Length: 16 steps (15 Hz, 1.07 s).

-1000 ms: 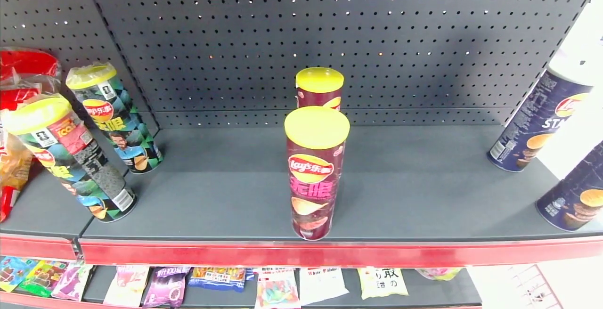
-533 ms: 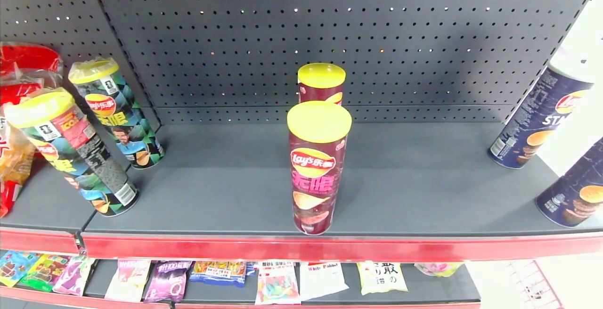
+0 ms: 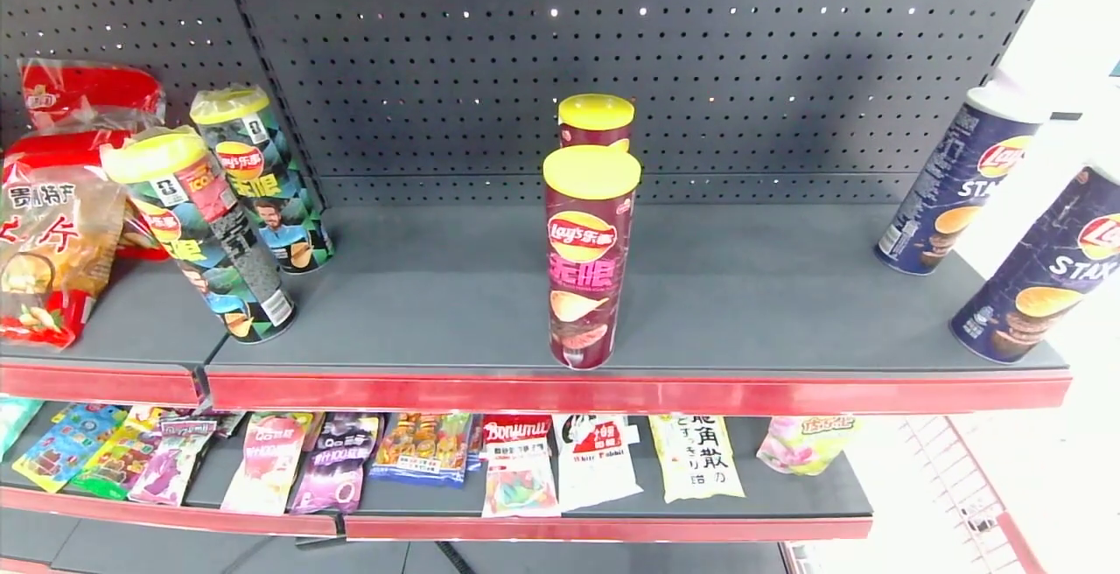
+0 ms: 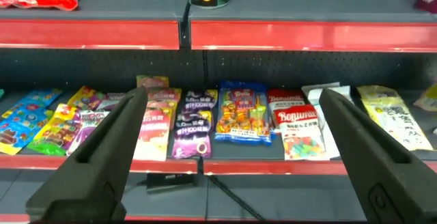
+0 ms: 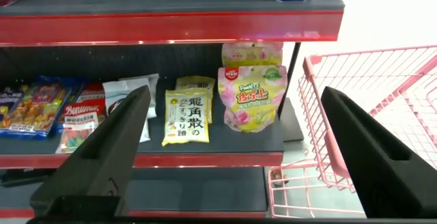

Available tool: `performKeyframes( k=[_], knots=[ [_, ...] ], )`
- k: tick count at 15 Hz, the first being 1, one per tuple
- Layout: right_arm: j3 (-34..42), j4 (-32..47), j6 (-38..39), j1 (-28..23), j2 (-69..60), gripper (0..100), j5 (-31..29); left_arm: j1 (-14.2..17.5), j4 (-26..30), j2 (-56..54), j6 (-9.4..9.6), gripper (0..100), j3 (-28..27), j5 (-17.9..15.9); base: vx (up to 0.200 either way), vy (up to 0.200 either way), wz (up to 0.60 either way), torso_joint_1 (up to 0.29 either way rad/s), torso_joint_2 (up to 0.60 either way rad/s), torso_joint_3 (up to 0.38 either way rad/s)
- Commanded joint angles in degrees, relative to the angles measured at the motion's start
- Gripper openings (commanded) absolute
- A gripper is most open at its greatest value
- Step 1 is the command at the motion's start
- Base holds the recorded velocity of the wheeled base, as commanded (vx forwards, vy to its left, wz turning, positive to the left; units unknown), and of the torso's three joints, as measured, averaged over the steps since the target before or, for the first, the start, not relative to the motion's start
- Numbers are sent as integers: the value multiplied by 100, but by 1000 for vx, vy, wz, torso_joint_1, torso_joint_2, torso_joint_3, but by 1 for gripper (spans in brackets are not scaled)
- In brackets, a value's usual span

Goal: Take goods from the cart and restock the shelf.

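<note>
Shop aisle: the left gripper point(image 4: 233, 95) hung with its jaws spread wide in front of the lower shelf point(image 4: 205, 166), facing a row of flat sweet packets point(image 4: 235, 111). The right gripper point(image 5: 235, 93), its jaws just as far apart, faced that shelf's right end. There a green-and-pink pouch point(image 5: 251, 98) stood beside a yellow packet point(image 5: 188, 118) printed with dark characters. The pink wire cart point(image 5: 403, 108) stood just beside that end.

On the upper shelf point(image 3: 717, 294), a maroon can point(image 3: 588, 259) with a yellow lid stood upright near the red front edge. Its label showed a round red-and-yellow logo above pink characters. A second maroon can point(image 3: 597, 119) stood directly behind it, by the pegboard point(image 3: 612, 31). To the left were two teal-patterned cans, one point(image 3: 206, 233) nearer the front and one point(image 3: 262, 180) farther back, with red snack bags point(image 3: 52, 233) beyond them. Two navy cans point(image 3: 954, 180) point(image 3: 1041, 268) stood at the right end, well apart from the maroon pair.
</note>
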Motion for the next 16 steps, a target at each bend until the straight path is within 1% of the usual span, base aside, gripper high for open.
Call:
performKeyframes(
  k=[1,16],
  knots=[
    [1,3,-7,-1,0,100,1,1,0,-2,-2,100,0,1,0,0,0,0,0,0],
    [1,-5,-15,-1,0,100,1,1,0,-2,-2,100,0,1,0,0,0,0,0,0]
  ],
)
